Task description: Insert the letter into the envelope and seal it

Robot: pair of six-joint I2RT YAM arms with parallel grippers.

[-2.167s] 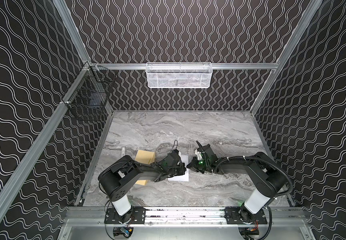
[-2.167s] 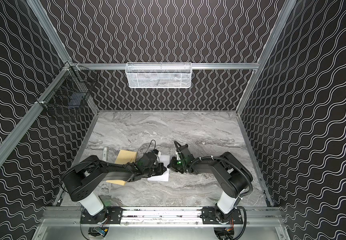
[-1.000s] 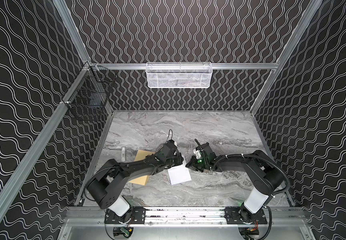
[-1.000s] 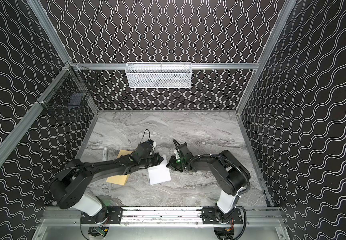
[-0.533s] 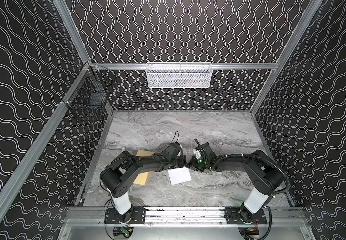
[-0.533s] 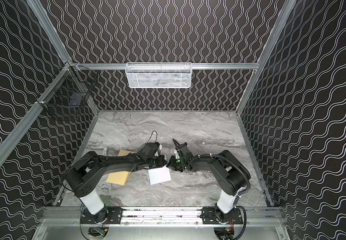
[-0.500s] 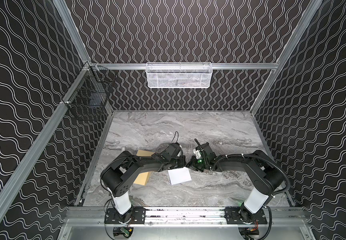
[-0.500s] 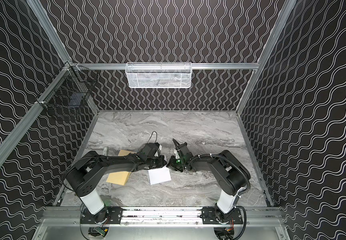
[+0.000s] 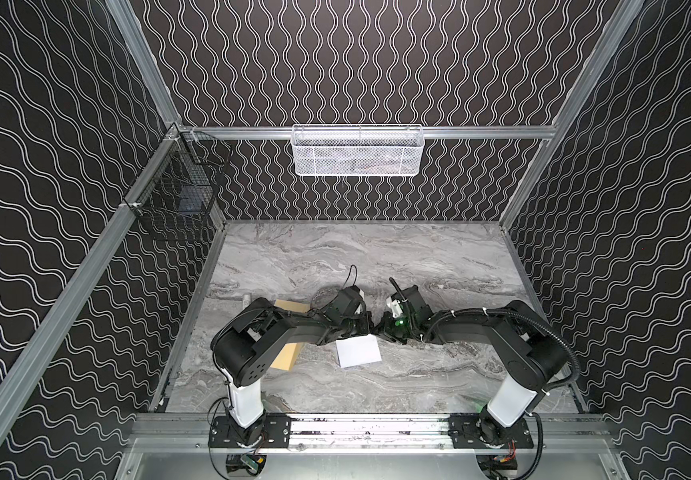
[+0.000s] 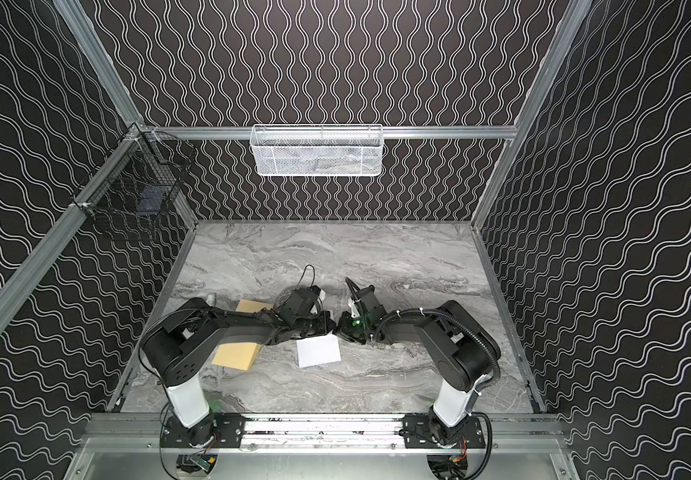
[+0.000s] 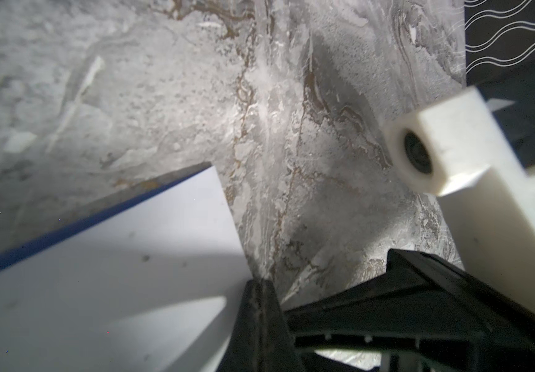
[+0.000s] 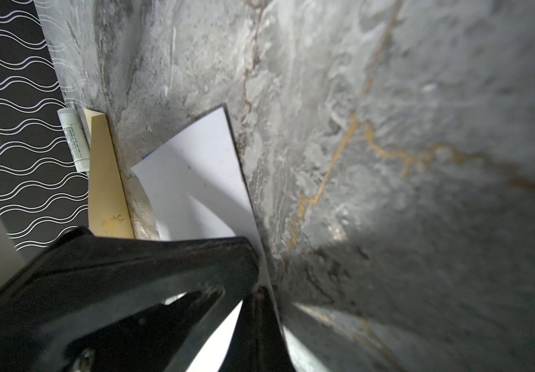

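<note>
**Letter (image 9: 358,351) pinched at two points**

In both top views it (image 10: 318,350) lay mid-table, right of the envelope (image 9: 286,357) (image 10: 237,355). Left wrist: the left gripper (image 11: 261,290) was closed on its corner. Right wrist: the right gripper (image 12: 259,293) was clamped on its edge

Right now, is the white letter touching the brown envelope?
Apart. In both top views a strip of bare table shows between the letter and the envelope. The right wrist view shows that gap too.

Even overhead light, sharp top views — wrist views shadowed, blurred at edges.
</note>
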